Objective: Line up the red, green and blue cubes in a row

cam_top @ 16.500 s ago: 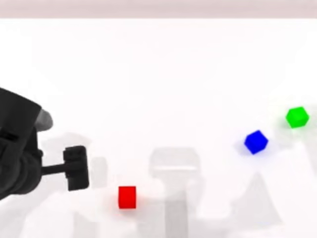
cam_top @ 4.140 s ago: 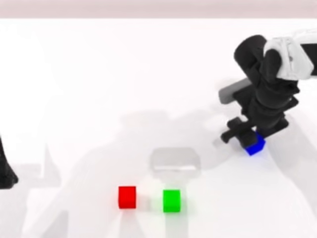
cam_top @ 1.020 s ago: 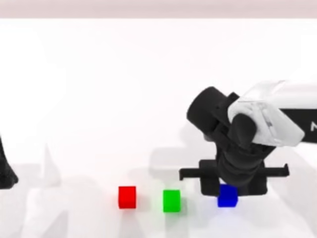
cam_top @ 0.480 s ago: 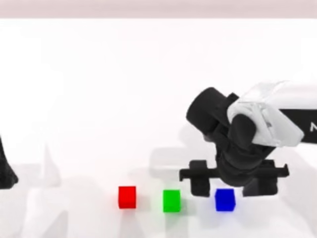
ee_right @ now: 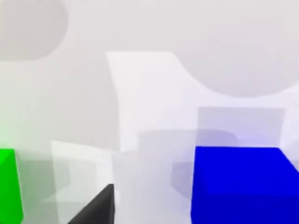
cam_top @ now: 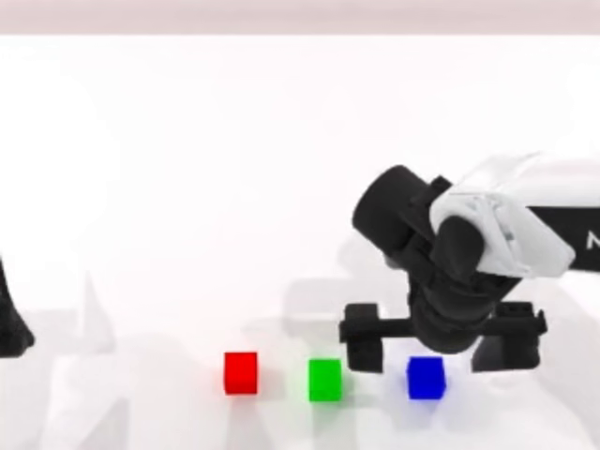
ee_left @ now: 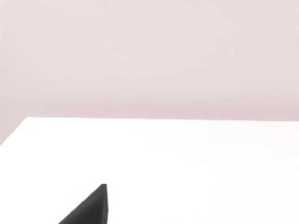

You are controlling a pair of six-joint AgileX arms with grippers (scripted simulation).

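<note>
- Right gripper hangs over the blue cube, fingers spread wide, gripping nothing.
- Blue sits at three o'clock of green cube; red cube at nine.
- Left arm parked far left.

The red cube, green cube and blue cube look like plain matt solids, evenly coloured with no sheen or texture. The tabletop is smooth, matt white. The right gripper is matt black; its arm casing looks smooth white plastic.
</note>
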